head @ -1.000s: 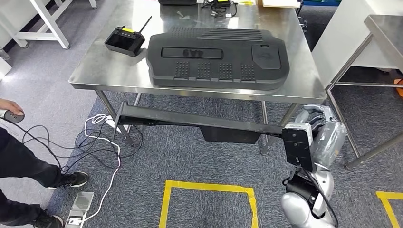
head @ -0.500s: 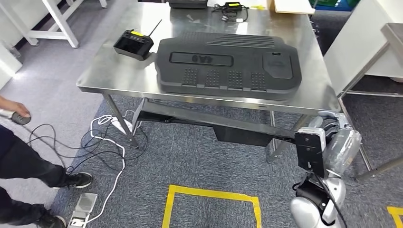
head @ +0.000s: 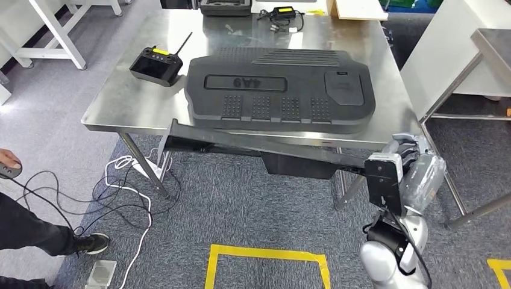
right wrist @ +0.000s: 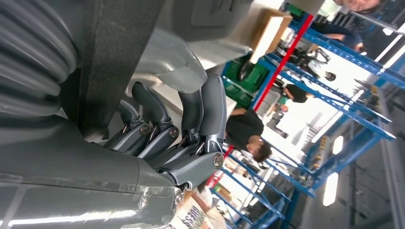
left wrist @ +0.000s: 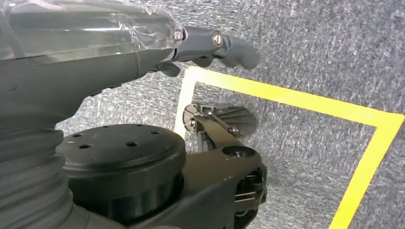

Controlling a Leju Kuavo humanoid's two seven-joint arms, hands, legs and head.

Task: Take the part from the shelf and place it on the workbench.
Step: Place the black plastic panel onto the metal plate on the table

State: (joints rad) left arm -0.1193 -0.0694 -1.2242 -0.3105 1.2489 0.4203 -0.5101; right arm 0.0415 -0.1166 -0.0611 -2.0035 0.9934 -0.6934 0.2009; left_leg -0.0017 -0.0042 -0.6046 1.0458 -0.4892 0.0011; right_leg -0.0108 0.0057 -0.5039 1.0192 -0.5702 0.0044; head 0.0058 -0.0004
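My right hand [head: 405, 158] holds the right end of a long black plastic trim bar [head: 253, 143], fingers [right wrist: 203, 109] curled around it in the right wrist view. The bar runs left from my hand, slanting up toward the near edge of the stainless steel table [head: 126, 102]; its left end sits at that near edge, just below the tabletop, and a wider block hangs under its middle. I can't tell if the bar touches the table.

On the table lies a big black moulded plastic cover [head: 278, 89] with ribbed patches and raised lettering, filling the middle and right. Left of it, apart, a black handheld remote controller with a yellow strip and antenna [head: 156, 64]. At the far edge, a small black charger with cables [head: 281, 16] and a flat cardboard piece [head: 357, 8].

My left hand [left wrist: 210, 45] hangs over grey carpet [left wrist: 325, 52] with yellow floor tape [left wrist: 367, 129]; fingers loosely bent, nothing in it.

White and black cables [head: 120, 186] lie on the floor near the left table leg. A person's hand [head: 7, 161] and a dark shoe [head: 90, 242] show at the left edge.
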